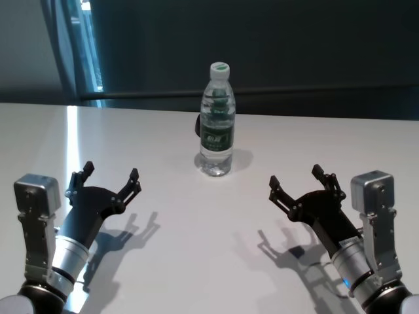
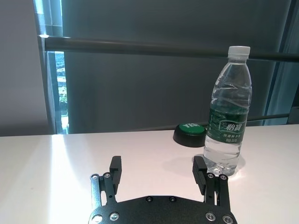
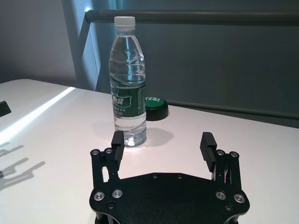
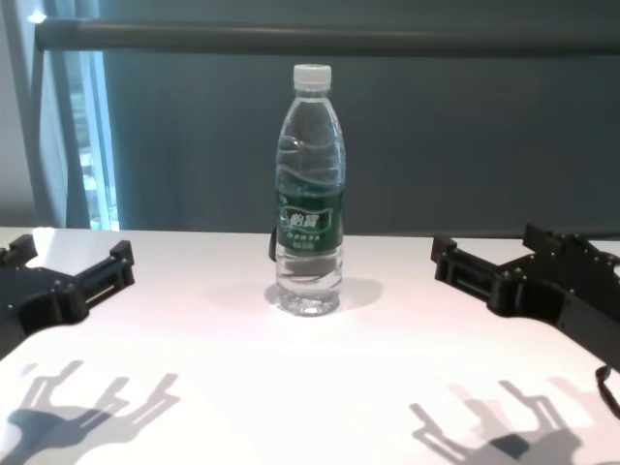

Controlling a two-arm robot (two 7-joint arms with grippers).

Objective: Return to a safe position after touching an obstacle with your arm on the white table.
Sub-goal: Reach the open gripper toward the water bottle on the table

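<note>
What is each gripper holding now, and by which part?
Nothing is held. The left gripper and the right gripper are both open and empty, apart from the bottle, which stands upright on the table between them.

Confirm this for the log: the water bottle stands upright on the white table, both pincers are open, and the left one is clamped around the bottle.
Not quite. The left pincer is not on the water bottle: the head view shows it open and well apart from it. The rest holds: the bottle stands upright on the white table, and the right pincer is open too.
</note>
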